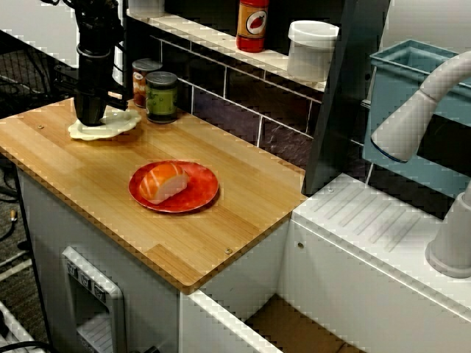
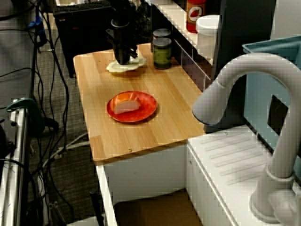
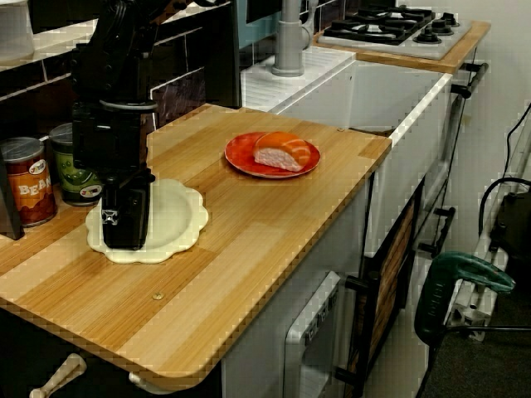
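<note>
My black gripper [image 1: 90,118] [image 2: 122,60] [image 3: 126,236] points straight down at the back left of the wooden counter [image 1: 96,184]. Its tip rests on or just above a cream plate with a scalloped rim [image 1: 121,123] [image 2: 136,63] [image 3: 178,215]. The fingers look like one dark block, so I cannot see how they stand or whether they hold anything. A red plate [image 1: 199,195] [image 2: 148,108] [image 3: 241,157] lies mid-counter, apart from the gripper, and carries a piece of salmon sushi [image 1: 162,182] [image 2: 124,103] [image 3: 282,151].
A green-labelled jar [image 1: 161,95] [image 3: 70,174] and a beans can [image 1: 140,77] [image 3: 25,182] stand by the tiled wall close beside the gripper. A red bottle [image 1: 252,23] and a white tub [image 1: 312,48] sit on the shelf. A grey faucet [image 2: 235,75] and sink lie right.
</note>
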`<state>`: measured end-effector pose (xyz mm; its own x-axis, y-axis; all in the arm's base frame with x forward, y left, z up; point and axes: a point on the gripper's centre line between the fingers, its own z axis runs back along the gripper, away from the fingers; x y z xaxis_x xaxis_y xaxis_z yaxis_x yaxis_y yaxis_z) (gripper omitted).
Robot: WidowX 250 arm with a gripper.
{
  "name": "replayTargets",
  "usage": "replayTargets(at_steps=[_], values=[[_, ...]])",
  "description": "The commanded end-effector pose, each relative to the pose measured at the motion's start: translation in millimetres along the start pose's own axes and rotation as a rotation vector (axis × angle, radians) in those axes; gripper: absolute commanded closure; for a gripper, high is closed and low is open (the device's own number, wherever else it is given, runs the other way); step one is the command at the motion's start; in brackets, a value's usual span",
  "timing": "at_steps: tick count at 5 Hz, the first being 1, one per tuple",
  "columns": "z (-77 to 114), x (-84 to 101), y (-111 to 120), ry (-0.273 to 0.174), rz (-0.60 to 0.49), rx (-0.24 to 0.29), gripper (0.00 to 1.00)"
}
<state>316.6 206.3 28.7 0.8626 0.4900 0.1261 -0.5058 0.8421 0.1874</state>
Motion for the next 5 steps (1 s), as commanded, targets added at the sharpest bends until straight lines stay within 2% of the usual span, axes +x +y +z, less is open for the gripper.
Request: replayTargets(at_steps=[1, 2, 3, 4, 5], values=[[13.5, 6.7, 17, -0.015, 0.023, -0.01, 1.0], [15.2, 7.5, 19, -0.002, 0.024, -0.016, 1.0], [16.2, 10.1, 20, 0.033, 0.004, -0.033, 0.0], [18.9, 13.8, 20, 0.073, -0.032, -0.093, 0.0], [28.1, 14.5, 12, 0.103, -0.081, -0.146, 0.0]])
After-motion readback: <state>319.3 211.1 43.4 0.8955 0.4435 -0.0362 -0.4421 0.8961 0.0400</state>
